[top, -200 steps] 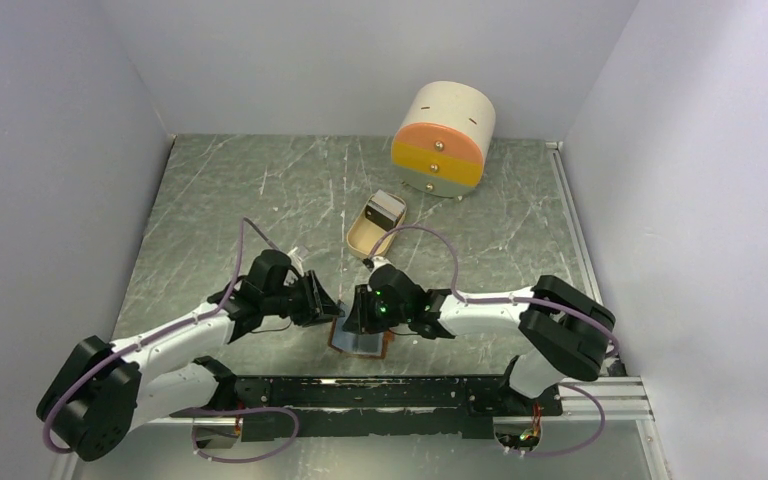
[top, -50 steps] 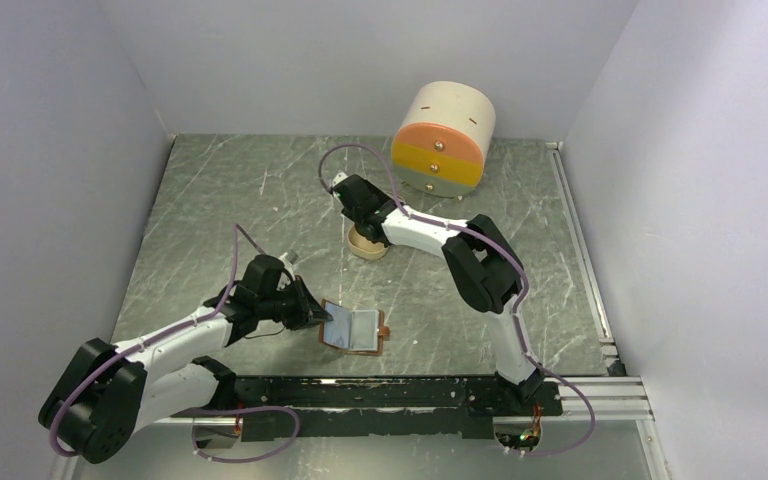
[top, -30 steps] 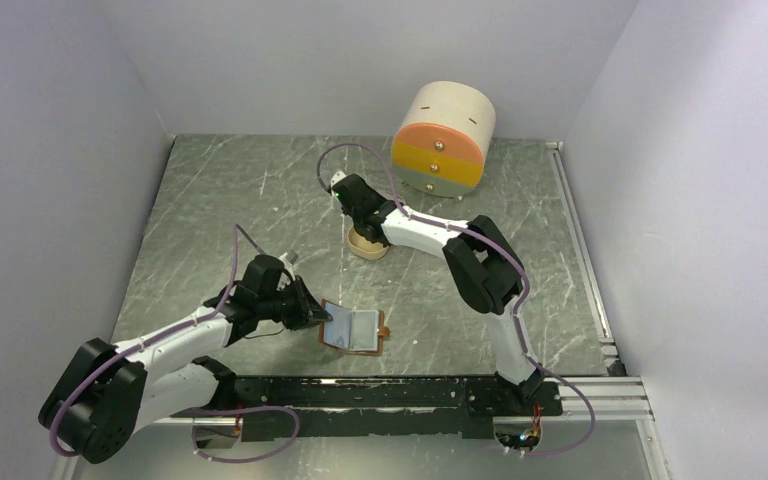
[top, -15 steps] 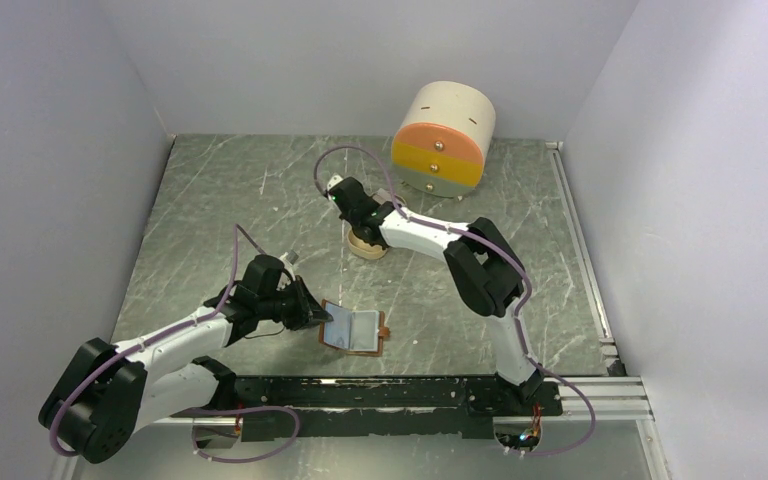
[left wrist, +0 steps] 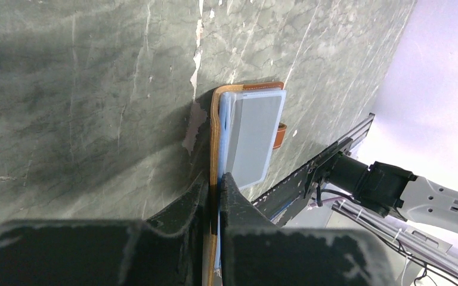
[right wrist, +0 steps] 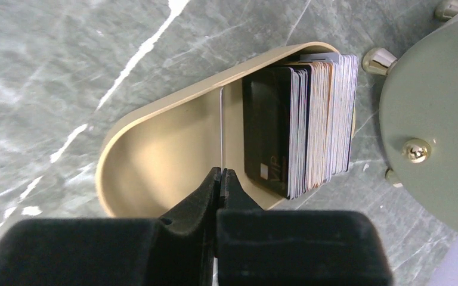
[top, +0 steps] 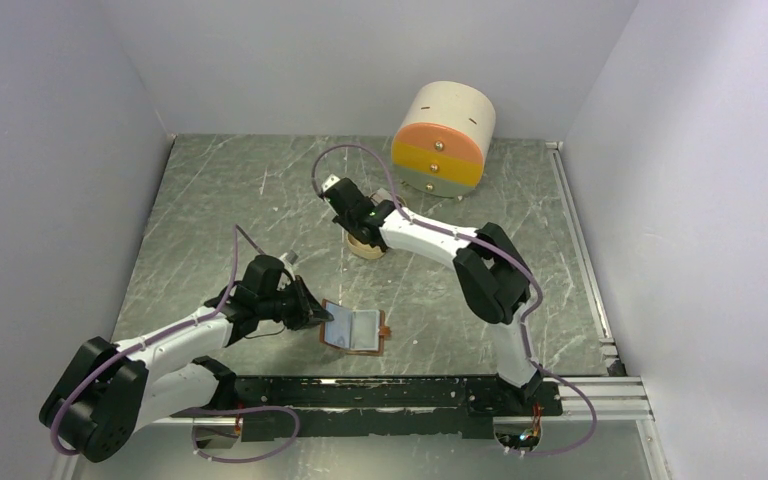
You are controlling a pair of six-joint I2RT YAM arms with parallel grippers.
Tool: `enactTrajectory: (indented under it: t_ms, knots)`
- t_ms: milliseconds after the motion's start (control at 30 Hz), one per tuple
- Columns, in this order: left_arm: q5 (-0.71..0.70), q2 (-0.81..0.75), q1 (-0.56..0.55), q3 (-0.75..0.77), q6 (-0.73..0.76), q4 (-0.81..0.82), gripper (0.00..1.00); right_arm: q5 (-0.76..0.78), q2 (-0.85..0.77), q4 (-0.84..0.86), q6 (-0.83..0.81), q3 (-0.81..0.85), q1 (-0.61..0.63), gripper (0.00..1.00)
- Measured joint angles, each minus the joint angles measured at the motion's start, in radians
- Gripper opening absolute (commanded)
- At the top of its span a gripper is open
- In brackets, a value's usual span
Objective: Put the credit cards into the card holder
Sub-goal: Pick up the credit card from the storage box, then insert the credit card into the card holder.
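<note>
The tan card holder lies open near the table's front edge, its clear pockets facing up. My left gripper is shut on its left flap, which stands edge-on between the fingers. A stack of credit cards, dark at the front, stands upright at one end of the beige oval tray. My right gripper hangs over the tray, shut on one thin card seen edge-on, apart from the stack.
A round cream-and-orange drawer box stands behind the tray at the back of the table. Grey walls close in the sides and back. The black base rail runs along the front edge.
My right gripper has shut on a single card in the tray, and its wrist has moved toward the back of the table. The left arm and the card holder have not moved.
</note>
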Motion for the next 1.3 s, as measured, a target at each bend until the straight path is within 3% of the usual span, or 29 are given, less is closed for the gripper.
enactTrajectory:
  t_ms: [533, 700, 1067, 1300]
  knots:
    - [-0.013, 0.043, 0.007, 0.021, -0.023, 0.026, 0.09, -0.024, -0.156, -0.077, 0.189, -0.076, 0.023, 0.0]
    - [-0.03, 0.047, 0.014, 0.019, -0.076, 0.088, 0.09, -0.075, -0.338, -0.085, 0.327, -0.177, 0.023, 0.0]
    - [-0.031, 0.102, 0.014, -0.029, -0.147, 0.22, 0.28, -0.359, -0.774, 0.188, 0.707, -0.67, 0.023, 0.0]
    - [-0.032, 0.056, 0.014, -0.07, -0.127, 0.192, 0.3, -0.49, -0.837, 0.401, 0.94, -0.917, 0.023, 0.0]
